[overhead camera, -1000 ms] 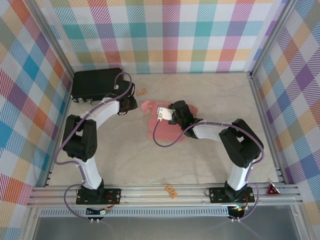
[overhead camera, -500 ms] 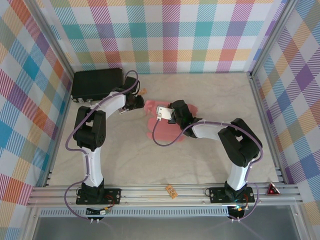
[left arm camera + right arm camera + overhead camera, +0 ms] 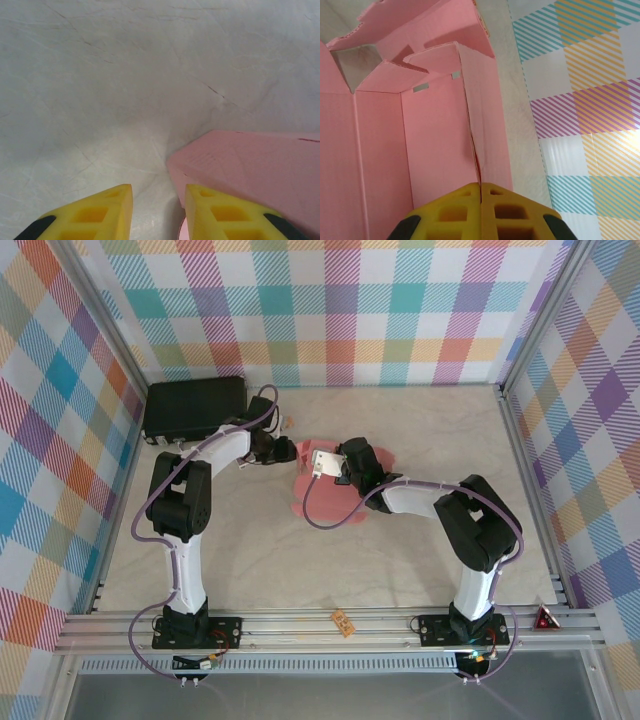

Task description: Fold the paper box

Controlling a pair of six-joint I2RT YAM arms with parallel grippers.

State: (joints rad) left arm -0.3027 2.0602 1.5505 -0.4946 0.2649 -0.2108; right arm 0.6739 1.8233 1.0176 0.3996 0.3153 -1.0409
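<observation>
The paper box (image 3: 325, 498) is salmon-pink card, partly folded, lying mid-table. My right gripper (image 3: 350, 462) is over it. In the right wrist view its yellow fingers (image 3: 480, 192) are shut on one upright wall of the paper box (image 3: 440, 130), with more flaps standing behind. My left gripper (image 3: 284, 450) is at the card's left edge. In the left wrist view it (image 3: 159, 210) stands open, low over the table, with bare table between the fingers. A raised pink flap (image 3: 260, 170) lies just beyond the right fingertip (image 3: 220, 210).
A black hard case (image 3: 195, 407) lies at the back left, close behind the left arm. A small orange piece (image 3: 343, 621) sits on the front rail and a red triangle (image 3: 545, 617) at the front right. Checked walls enclose three sides.
The left arm has swung right from beside the black case to the card's left edge. The right gripper has stayed shut on the box wall.
</observation>
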